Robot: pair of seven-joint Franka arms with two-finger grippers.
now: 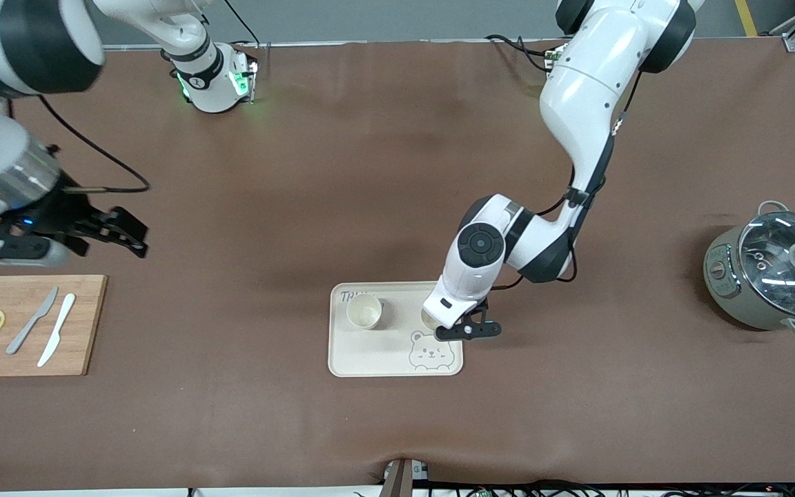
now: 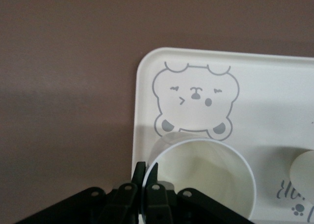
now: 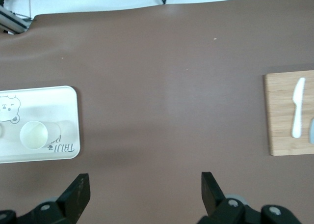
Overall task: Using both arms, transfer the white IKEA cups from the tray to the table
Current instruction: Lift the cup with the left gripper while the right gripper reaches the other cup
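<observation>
Tray (image 3: 68,98) holds cup (image 3: 33,135) — perhaps two.

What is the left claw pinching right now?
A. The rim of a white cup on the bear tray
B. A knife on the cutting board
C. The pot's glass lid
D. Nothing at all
A: the left claw is shut on the rim of a white cup that stands on the bear tray.

White jointed arms (image 1: 580,103) with black joint sections, black cables, seemingly green-lit base (image 1: 214,79).
</observation>
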